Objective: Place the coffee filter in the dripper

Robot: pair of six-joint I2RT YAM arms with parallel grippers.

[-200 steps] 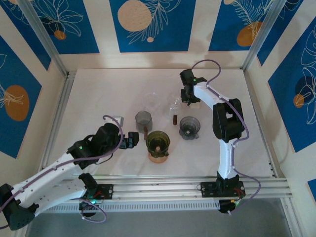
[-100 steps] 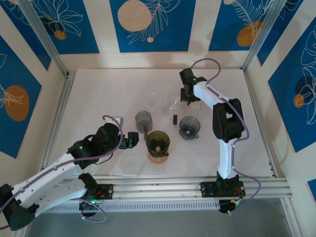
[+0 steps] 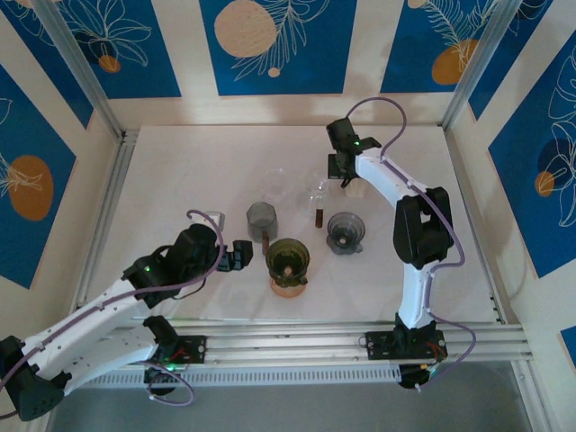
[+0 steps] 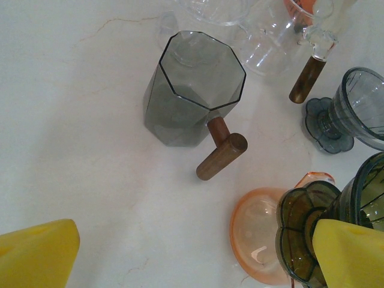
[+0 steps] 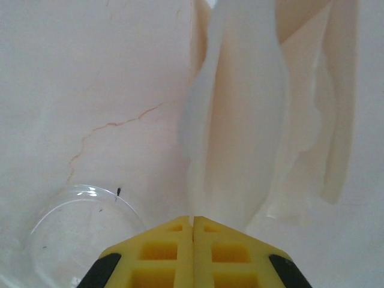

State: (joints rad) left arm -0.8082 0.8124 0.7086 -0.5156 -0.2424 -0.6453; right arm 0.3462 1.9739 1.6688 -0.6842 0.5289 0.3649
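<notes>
Coffee filter (image 5: 240,120), white and folded flat, sits clamped edge-on in the right gripper (image 5: 193,221) near the table's far edge, well apart from the grey dripper (image 3: 346,230), probably pinched for carrying; left gripper (image 3: 238,255) hangs beside the green dripper (image 3: 287,257), fingers apart.

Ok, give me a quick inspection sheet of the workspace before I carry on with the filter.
Surface: white table, no spills seen.
Job's things: coffee filter pinched in right gripper; green dripper on orange saucer; grey dripper beside it.
Clutter: grey mug, glass server, clear glass.
Grippers: right gripper shut on coffee filter; left gripper open, empty.
Cables: purple cables loop off both arms, clear of glassware.
Surroundings: blue patterned panels, nothing seen intruding.
</notes>
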